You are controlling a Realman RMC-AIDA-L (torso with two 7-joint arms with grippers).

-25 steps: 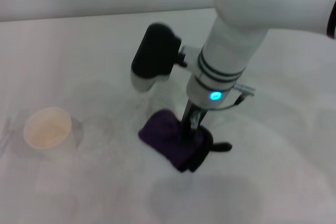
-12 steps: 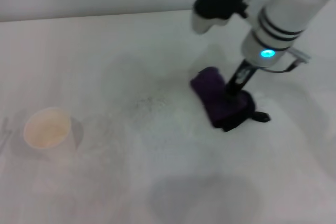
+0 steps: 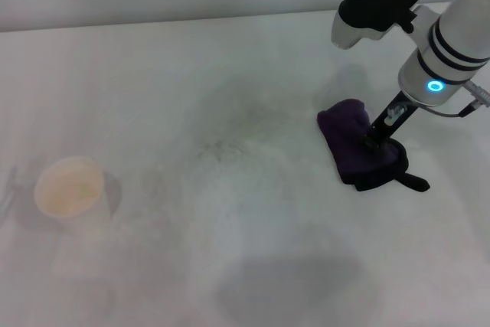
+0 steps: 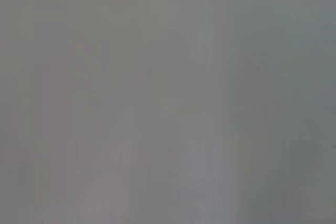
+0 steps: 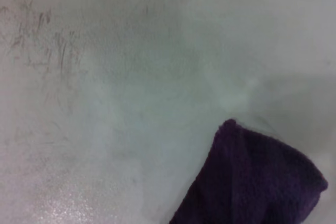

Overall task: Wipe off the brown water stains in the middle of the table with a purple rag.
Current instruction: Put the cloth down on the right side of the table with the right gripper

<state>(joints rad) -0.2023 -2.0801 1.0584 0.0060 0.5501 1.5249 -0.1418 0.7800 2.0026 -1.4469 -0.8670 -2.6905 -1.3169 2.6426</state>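
The purple rag (image 3: 354, 145) lies bunched on the white table (image 3: 191, 74) at the right, its black tail pointing right. My right gripper (image 3: 377, 142) reaches down from the upper right and is shut on the rag, pressing it to the table. The rag also shows in the right wrist view (image 5: 252, 182), over bare table with faint grey scuffs. No tan-brown stain shows; only a faint grey speckled patch (image 3: 218, 149) marks the table's middle. My left gripper is out of view; the left wrist view is a blank grey.
A white paper cup (image 3: 69, 188) stands at the left of the table. The table's back edge runs along the top of the head view.
My right gripper has dragged the rag from the table's middle toward the right and back, and my arm has drawn away to the upper right. The cup has not moved.
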